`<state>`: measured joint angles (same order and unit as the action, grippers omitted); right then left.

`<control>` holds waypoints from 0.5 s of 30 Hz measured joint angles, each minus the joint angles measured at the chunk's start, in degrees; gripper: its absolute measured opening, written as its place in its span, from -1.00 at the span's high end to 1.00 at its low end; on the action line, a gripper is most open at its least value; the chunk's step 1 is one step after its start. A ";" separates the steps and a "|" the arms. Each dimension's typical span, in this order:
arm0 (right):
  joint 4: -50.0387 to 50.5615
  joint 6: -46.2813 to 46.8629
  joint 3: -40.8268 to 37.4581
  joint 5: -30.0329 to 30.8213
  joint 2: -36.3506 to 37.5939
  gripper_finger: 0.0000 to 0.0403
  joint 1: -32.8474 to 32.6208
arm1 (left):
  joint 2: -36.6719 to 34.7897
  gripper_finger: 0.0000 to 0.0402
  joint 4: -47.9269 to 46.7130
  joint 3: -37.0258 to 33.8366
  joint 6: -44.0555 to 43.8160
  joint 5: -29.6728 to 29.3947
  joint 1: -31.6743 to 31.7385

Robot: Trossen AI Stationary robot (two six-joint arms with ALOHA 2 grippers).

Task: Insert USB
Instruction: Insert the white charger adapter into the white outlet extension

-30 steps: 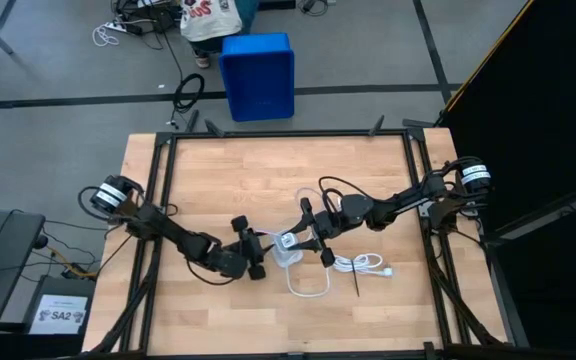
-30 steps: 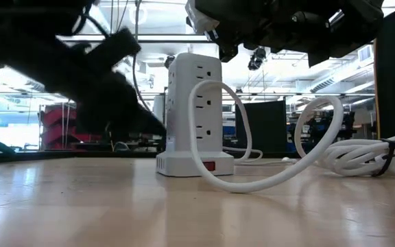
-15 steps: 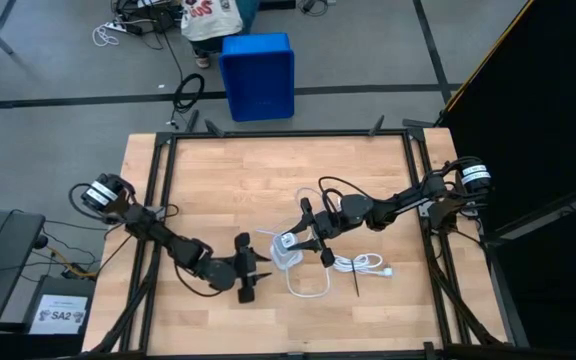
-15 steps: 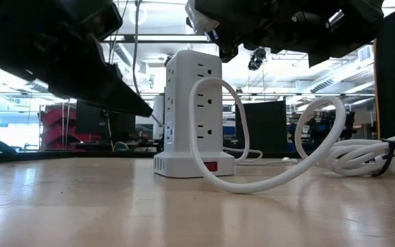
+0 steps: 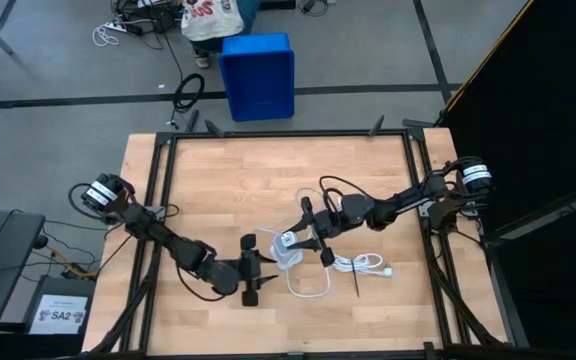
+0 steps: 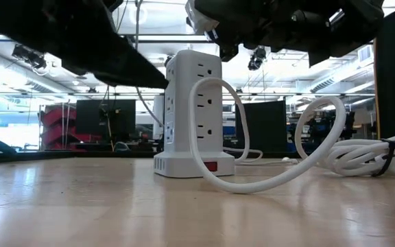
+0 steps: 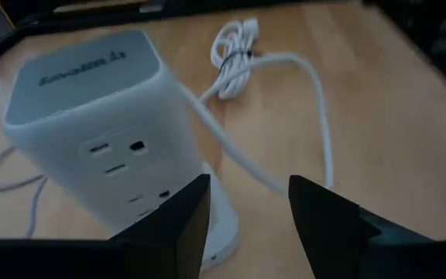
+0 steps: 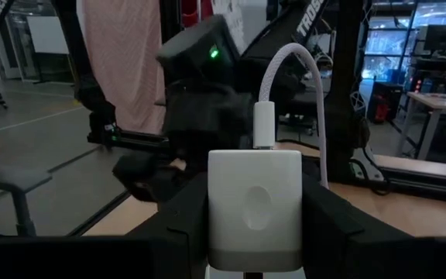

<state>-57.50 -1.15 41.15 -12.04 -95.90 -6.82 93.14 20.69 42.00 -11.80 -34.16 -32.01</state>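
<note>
USB (image 8: 296, 77) cable plugged into the top of a white charger block (image 8: 254, 205); right gripper (image 8: 254, 225) jaws clamped on the block's sides (only the right wrist view shows this). High view puts it at mid-counter, right gripper (image 5: 290, 243) held just over the power strip tower (image 6: 193, 113). Left gripper (image 7: 246, 213) jaws apart, empty, aimed at the tower (image 7: 103, 136) from close by. Low view shows the tower's thick cord (image 6: 252, 180) looping off its face to a tied bundle (image 6: 379, 158) on the counter (image 6: 81, 206).
</note>
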 joint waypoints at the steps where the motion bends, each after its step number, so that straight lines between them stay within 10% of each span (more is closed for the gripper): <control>1: -0.02 -0.19 0.00 0.19 0.57 0.44 -0.24 | 0.02 0.19 -2.32 1.13 0.75 -0.16 0.01; 15: 5.39 -5.54 0.00 3.09 7.30 0.44 -3.43 | 9.24 0.19 -13.48 15.72 39.61 -5.83 -1.57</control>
<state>-52.11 -6.69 41.15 -8.95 -88.60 -10.25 102.38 7.21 57.72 27.81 -39.98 -33.58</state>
